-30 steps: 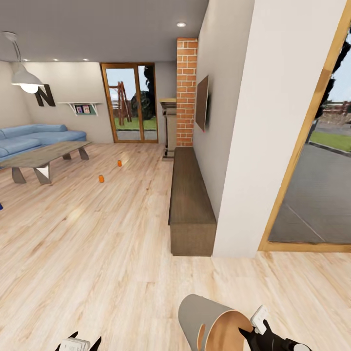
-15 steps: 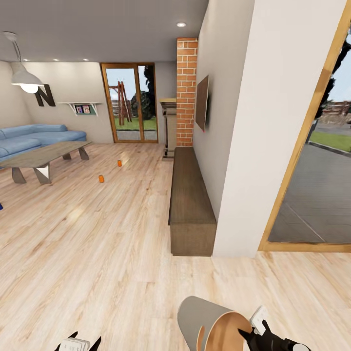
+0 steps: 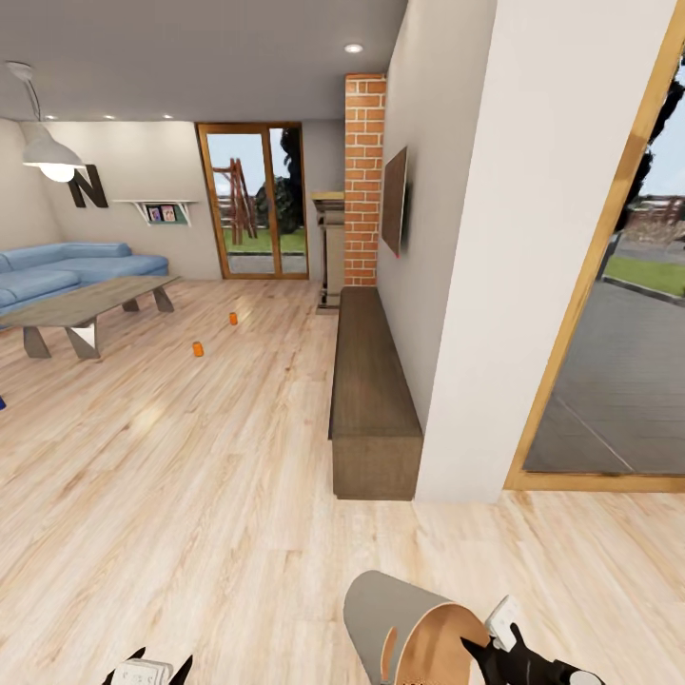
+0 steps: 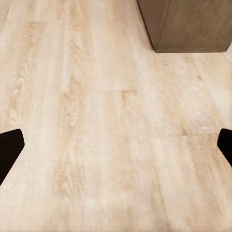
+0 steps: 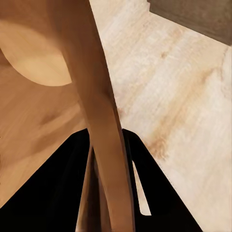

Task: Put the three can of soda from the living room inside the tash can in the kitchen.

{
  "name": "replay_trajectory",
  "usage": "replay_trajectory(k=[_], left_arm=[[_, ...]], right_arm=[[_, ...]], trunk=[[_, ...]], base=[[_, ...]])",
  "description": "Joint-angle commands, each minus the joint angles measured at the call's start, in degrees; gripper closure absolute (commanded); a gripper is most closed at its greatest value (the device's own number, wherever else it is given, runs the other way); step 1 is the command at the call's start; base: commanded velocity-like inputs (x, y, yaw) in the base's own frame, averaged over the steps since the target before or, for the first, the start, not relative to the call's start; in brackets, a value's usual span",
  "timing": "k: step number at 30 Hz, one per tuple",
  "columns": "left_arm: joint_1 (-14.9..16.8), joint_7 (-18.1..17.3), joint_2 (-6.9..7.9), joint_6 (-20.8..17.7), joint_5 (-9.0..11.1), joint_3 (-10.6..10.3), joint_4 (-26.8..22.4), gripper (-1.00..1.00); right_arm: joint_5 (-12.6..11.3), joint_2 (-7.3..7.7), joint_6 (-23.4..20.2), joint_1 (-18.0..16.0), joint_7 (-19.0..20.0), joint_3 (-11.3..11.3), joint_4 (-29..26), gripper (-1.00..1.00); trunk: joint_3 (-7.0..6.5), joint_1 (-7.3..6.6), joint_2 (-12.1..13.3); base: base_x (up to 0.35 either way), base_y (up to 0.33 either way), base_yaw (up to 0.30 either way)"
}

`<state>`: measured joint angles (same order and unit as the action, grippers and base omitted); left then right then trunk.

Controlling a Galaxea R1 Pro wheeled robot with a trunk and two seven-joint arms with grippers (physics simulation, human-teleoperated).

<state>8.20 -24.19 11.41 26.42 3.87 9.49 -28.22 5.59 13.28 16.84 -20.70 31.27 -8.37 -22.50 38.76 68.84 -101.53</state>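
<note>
Head view: the trash can (image 3: 404,628) is held low in front of the robot, tilted, its long axis leaning with the open mouth facing right and toward the camera; grey outside, tan wood inside. The right gripper (image 3: 490,650) pinches its rim at the right side. The left gripper (image 3: 145,669) hangs over bare wood floor (image 3: 190,495) with its fingers apart. Two orange soda cans (image 3: 198,349) (image 3: 233,319) stand upright on the floor well ahead, near the low table (image 3: 86,306), with the blue sofa (image 3: 67,266) behind. A long dark wood bench (image 3: 371,400) runs along the white wall (image 3: 514,238) toward the brick fireplace (image 3: 363,181).

Left wrist view: the fingers (image 4: 9,150) are spread wide above the floor; a corner of the bench shows beyond.

Right wrist view: the black fingers (image 5: 67,188) are pressed on either side of the trash can's rim wall, with the oval handle hole (image 5: 29,53) close by.
</note>
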Motion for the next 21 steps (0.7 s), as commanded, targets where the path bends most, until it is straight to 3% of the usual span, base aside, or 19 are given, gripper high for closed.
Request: replay_trajectory(k=[1, 21], left_arm=[[0.0, 0.01, 0.01, -0.02, 0.0, 0.0, 0.0, -1.0], [-0.02, 0.02, -0.01, -0.05, 0.0, 0.0, 0.0, -1.0]], right_arm=[[-0.69, -0.01, -0.05, -0.05, -0.07, 0.55, -0.17, 1.0], [-0.67, -0.1, -0.05, -0.05, -0.25, 0.55, -0.17, 1.0]], trunk=[[-0.01, 0.0, 0.0], [-1.38, 0.0, 0.0]], base=[[0.0, 0.0, 0.0], [0.0, 0.0, 0.0]])
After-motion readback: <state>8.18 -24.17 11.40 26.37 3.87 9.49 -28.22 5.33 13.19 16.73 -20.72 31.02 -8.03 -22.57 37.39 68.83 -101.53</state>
